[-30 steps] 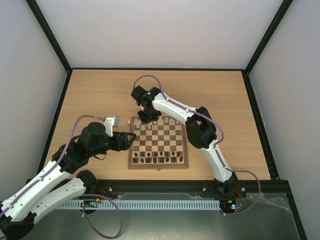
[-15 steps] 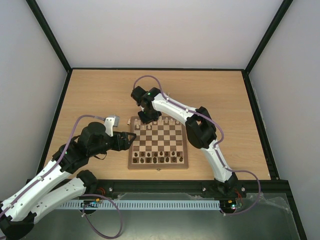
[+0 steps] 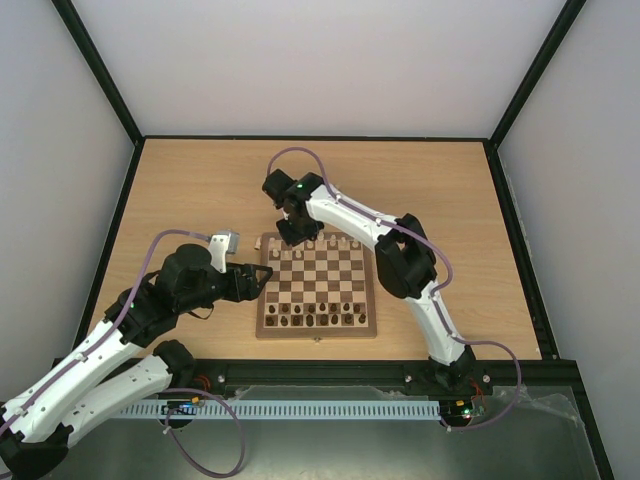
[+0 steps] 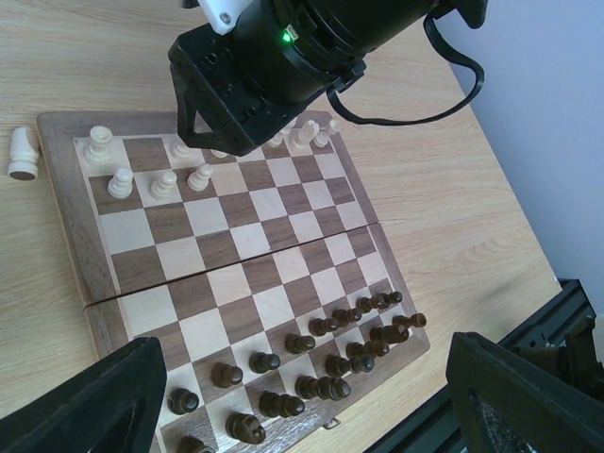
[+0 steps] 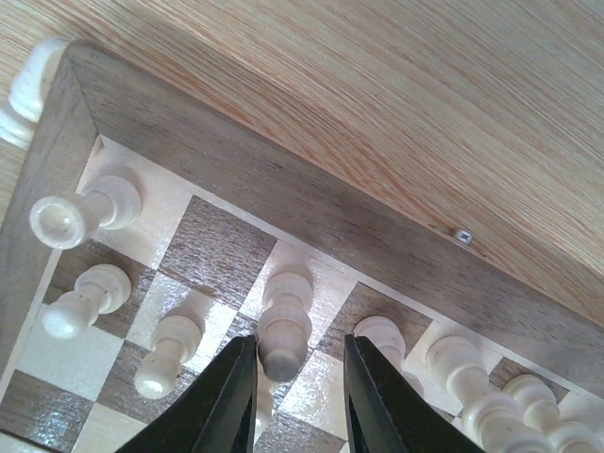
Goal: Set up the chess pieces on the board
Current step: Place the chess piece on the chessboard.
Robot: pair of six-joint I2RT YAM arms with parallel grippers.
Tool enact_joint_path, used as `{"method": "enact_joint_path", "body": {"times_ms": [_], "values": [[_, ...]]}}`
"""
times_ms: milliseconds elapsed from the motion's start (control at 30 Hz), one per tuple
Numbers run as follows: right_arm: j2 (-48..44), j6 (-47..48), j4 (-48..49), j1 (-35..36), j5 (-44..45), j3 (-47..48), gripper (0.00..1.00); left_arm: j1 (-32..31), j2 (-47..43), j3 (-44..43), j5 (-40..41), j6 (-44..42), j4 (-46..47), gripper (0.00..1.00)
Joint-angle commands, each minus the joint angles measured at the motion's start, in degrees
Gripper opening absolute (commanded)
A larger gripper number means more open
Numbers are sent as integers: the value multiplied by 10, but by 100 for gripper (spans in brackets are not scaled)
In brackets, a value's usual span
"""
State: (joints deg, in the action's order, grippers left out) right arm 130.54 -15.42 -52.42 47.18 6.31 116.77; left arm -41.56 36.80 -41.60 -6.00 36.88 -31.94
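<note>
Here the right arm's (image 3: pixel 345 213) jaws stand slightly parted on either side of an upright cream piece (image 5: pixel 283 321) on the far row of the board (image 3: pixel 318 285), a sliver of gap showing, so nothing is gripped. The left arm's (image 3: pixel 190 285) jaws gape wide and empty, hovering at the board's left edge. Other cream pieces (image 4: pixel 162 181) stand on the far two rows and dark pieces (image 4: pixel 283 404) on the near rows, while a stray piece (image 4: pixel 23 151) lies on the tabletop (image 3: pixel 450 200) just beside the far left corner.

I counted one board (image 4: pixel 85 231), one pale chessman (image 4: pixel 23 153) off it, and three pale pawns (image 4: pixel 162 182) in clear view. The other pale ones were partly hidden, and the dark chessmen (image 4: pixel 298 343) stood too crowded to count.
</note>
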Motion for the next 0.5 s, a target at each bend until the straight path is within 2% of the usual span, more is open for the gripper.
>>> {"method": "enact_joint_path", "body": {"times_ms": [0,267,467], "values": [[-39,6,-21,3,-12,-5,26,3,0,2,-7,4,17,84],[-105,6,18,3,-32,-20,27,3,7,-4,2,5,16,85],[-217,-8,75,3,-21,-113,49,3,23,-24,23,4,3,86]]}}
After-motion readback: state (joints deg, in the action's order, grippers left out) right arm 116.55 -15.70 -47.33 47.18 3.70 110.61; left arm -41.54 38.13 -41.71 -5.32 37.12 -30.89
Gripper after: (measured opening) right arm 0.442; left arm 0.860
